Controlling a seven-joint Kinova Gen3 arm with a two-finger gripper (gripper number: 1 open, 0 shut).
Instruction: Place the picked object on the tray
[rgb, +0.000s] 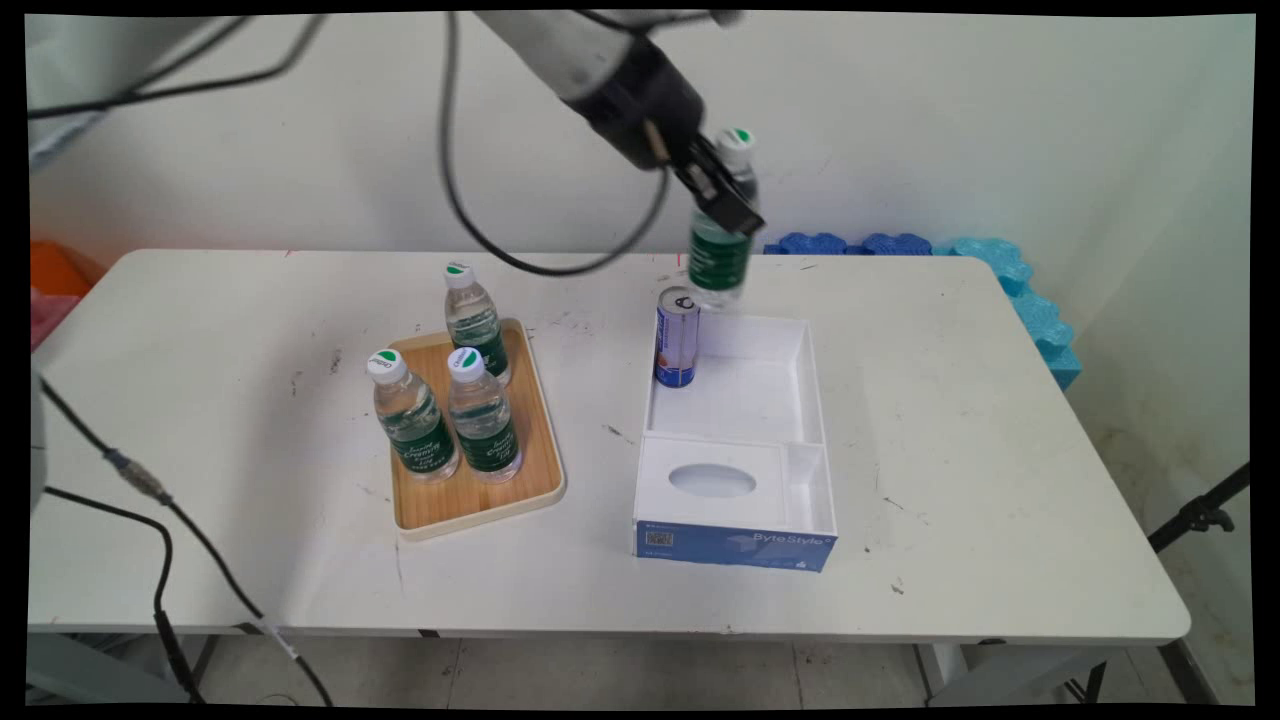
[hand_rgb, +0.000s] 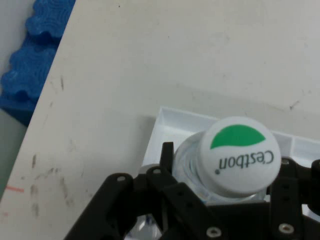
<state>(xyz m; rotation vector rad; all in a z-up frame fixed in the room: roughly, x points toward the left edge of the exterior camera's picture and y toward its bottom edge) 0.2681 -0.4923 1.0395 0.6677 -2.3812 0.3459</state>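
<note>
Clear green-labelled water bottle (rgb: 722, 240) hangs clamped in the black jaws above the white open box (rgb: 812, 400); only the hand view shows its cap lettering.

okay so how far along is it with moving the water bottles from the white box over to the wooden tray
Left: only a blue can stands in the white box; no bottle is in it any more. In hand: the gripper holds one water bottle in the air above the box's far edge, cap up. Done: three bottles stand upright on the wooden tray.
</note>
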